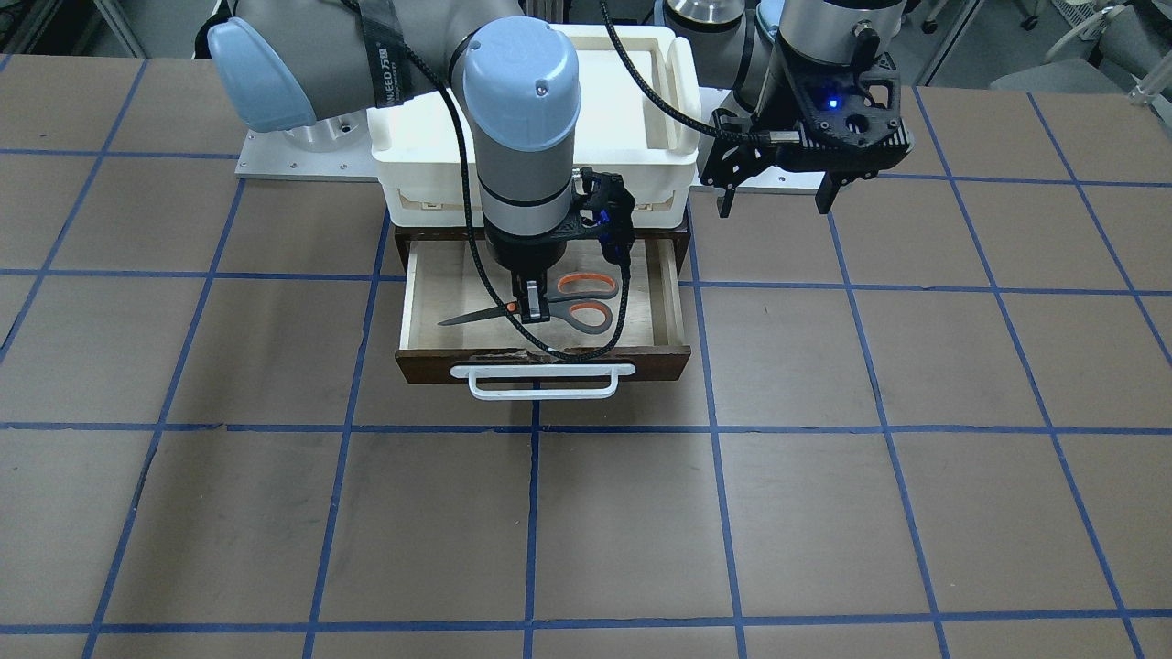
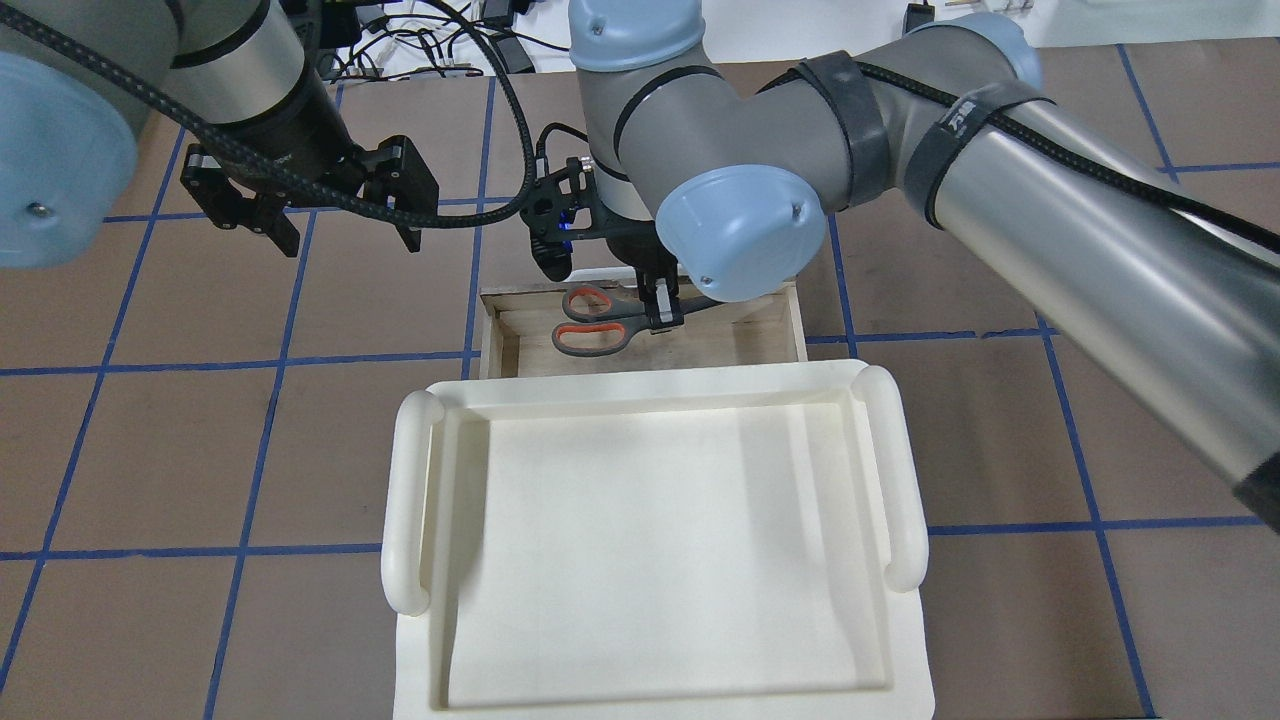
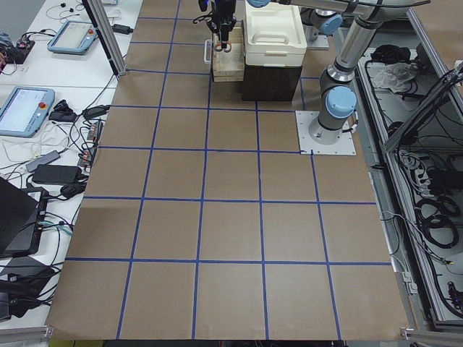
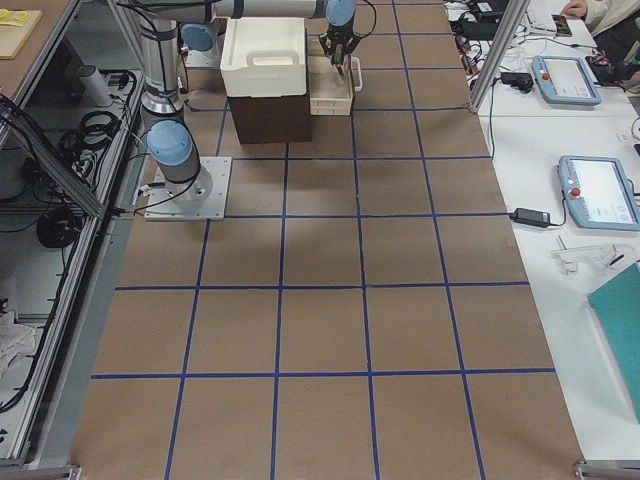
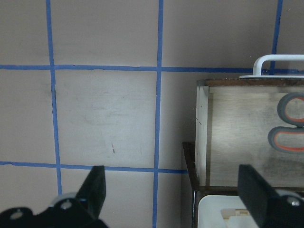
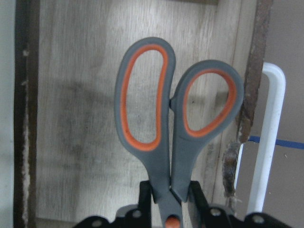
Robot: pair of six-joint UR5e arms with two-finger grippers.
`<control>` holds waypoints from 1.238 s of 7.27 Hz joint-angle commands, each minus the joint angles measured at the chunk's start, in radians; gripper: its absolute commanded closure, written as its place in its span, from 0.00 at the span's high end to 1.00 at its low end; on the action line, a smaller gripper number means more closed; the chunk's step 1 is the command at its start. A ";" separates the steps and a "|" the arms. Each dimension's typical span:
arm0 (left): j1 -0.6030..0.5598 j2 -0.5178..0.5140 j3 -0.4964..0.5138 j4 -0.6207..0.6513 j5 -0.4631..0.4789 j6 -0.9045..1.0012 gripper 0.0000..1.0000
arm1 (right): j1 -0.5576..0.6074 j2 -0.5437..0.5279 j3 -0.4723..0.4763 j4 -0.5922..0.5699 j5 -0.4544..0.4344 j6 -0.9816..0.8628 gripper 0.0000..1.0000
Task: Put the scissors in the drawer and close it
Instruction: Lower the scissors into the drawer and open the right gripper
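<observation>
While my right gripper (image 1: 534, 309) reaches down into the pulled-out, shallow, dark-brown-fronted plywood drawer (image 1: 682, 311), its fingers are pinched narrow on the small grey-handled, orange-lined, dark-bladed scissors (image 1: 586, 316). Grip is at the neck just below the loops, approx. at the pivot; the wrist view shows a finger on each side of the shanks. Scissors lie flat over the drawer's pale floor, blades toward my right; can't tell if they touch the wood. Judgement: light, rigid metal & plastic, not fragile, but the smooth shanks could swivel, so the pivot hold suits, w/ a low release. My left gripper (image 2: 350, 240) hovers spread wide, holding nothing, beside the drawer over the brown, blue-gridded table (image 1: 824, 513). The white curved bar handle (image 1: 540, 384) on the drawer front is free. A white plastic tray (image 2: 405, 500) w/ side handles sits above the drawer's rear.
</observation>
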 commanded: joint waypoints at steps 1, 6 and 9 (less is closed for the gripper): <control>0.000 0.002 0.000 -0.001 0.000 0.000 1.00 | 0.003 0.007 0.021 -0.010 0.003 0.003 0.00; 0.000 0.002 0.000 -0.001 0.000 0.000 1.00 | 0.004 0.007 0.039 -0.013 0.018 0.053 0.91; 0.000 0.002 0.000 -0.001 0.000 0.000 1.00 | -0.009 -0.011 0.021 -0.044 0.019 0.137 1.00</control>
